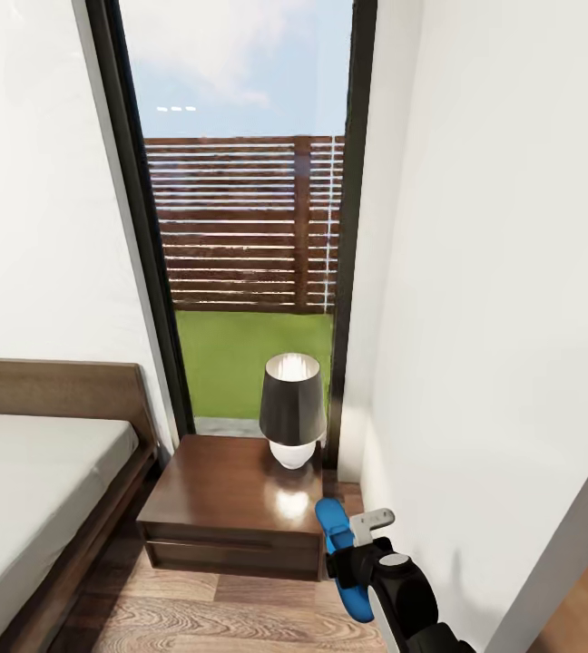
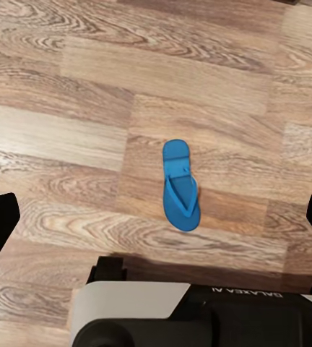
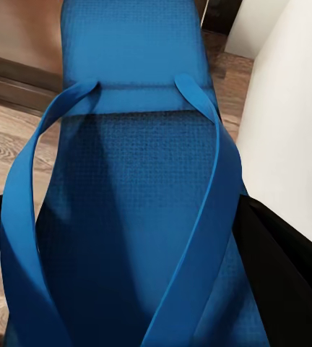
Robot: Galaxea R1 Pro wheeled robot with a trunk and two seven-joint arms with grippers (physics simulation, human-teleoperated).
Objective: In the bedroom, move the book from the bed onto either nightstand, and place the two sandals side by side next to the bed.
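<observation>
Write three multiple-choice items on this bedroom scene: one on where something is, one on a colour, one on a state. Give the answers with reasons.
1. Where does the lamp stand?
A. on the nightstand
B. on the bed
C. on the floor

2. What colour is the sandal at the right gripper?
A. red
B. blue
C. black

3. What is the state of the other sandal?
A. lying flat on the floor, untouched
B. held by the left gripper
C. on the nightstand

Answers:
1. A: the lamp's white base sits on the dark wooden top.
2. B: the sole and straps are bright blue in the right wrist view.
3. A: the left wrist view shows it alone on the planks.
</observation>
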